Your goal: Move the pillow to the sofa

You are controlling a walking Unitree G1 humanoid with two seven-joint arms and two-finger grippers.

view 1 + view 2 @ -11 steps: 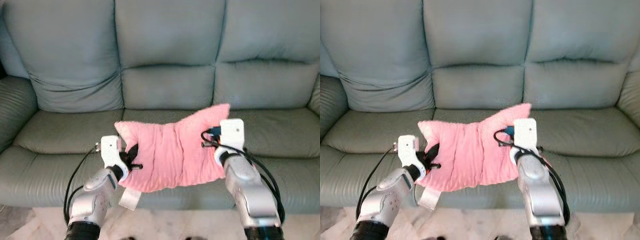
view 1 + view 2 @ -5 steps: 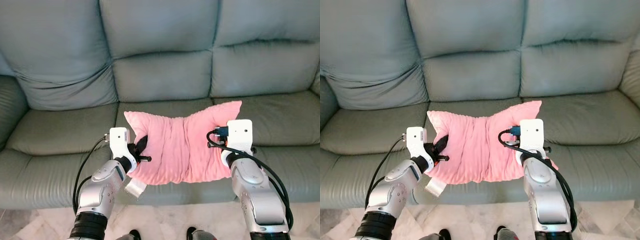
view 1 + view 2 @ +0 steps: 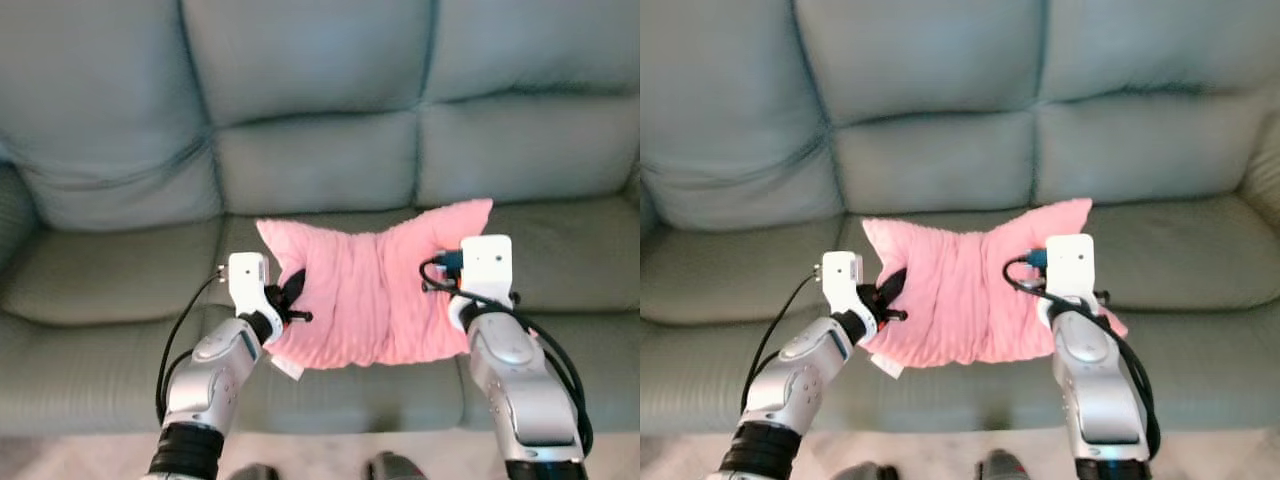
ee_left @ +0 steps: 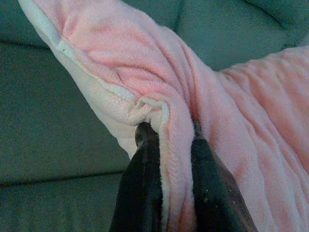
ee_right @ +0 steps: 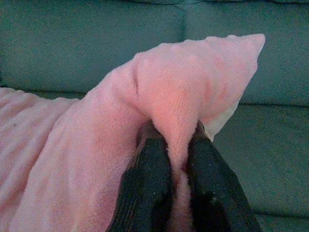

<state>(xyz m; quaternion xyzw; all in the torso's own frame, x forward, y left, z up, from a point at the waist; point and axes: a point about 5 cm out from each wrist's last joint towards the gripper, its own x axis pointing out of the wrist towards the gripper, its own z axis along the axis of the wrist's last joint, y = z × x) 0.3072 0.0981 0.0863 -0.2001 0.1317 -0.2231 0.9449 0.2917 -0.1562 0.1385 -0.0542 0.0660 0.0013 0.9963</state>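
A pink fluffy pillow (image 3: 365, 295) hangs stretched between my two arms, just above the front of the middle seat of the grey-green sofa (image 3: 320, 170). My left gripper (image 4: 169, 133) is shut on the pillow's left edge, pinching a fold of fabric (image 4: 154, 108). My right gripper (image 5: 171, 133) is shut on the pillow's right side near its upper corner (image 5: 251, 41). A white label (image 3: 285, 367) dangles from the pillow's lower left corner.
The sofa has three seat cushions and three back cushions; its left armrest (image 3: 15, 200) and right armrest (image 3: 632, 190) frame the seats. A pale floor strip (image 3: 320, 455) runs along the sofa's front, with my feet (image 3: 385, 468) at the bottom edge.
The view has shifted slightly, and the pillow with both arms sits a little higher and farther over the seat. Both grips are unchanged.
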